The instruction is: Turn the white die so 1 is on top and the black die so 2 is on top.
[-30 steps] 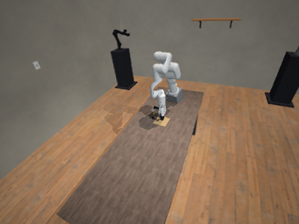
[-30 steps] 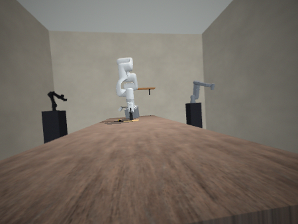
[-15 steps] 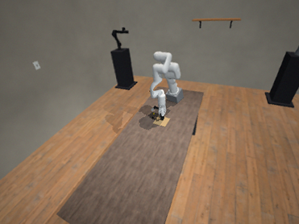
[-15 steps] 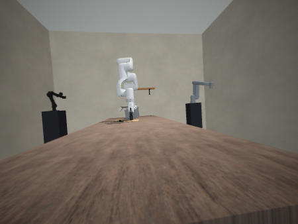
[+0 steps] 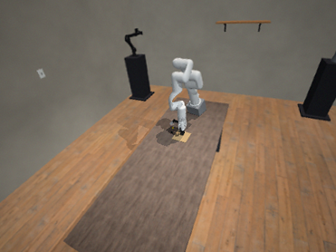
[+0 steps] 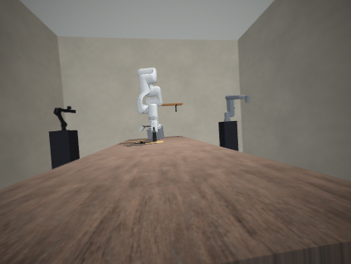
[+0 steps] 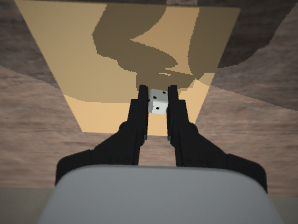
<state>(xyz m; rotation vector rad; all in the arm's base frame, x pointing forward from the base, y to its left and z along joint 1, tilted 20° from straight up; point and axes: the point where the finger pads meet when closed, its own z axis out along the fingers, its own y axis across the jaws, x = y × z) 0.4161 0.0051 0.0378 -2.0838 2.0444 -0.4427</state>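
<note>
In the wrist view my gripper (image 7: 157,97) is shut on the white die (image 7: 159,101), held between the black fingertips over the tan mat (image 7: 80,60). The die's visible faces show a few black pips. In the top view the gripper (image 5: 182,130) hangs low over the mat (image 5: 185,138) near the arm's base, and a dark and yellow spot, the yellow die (image 5: 172,129), lies just left of it. In the exterior view the gripper (image 6: 154,136) is far off, just above the mat (image 6: 156,142). The black die cannot be made out.
The mat lies at the far end of a long brown table top (image 5: 156,193), close to the arm's grey base (image 5: 196,107). Black pedestals with other arms (image 5: 138,77) (image 5: 325,88) stand on the wooden floor around it.
</note>
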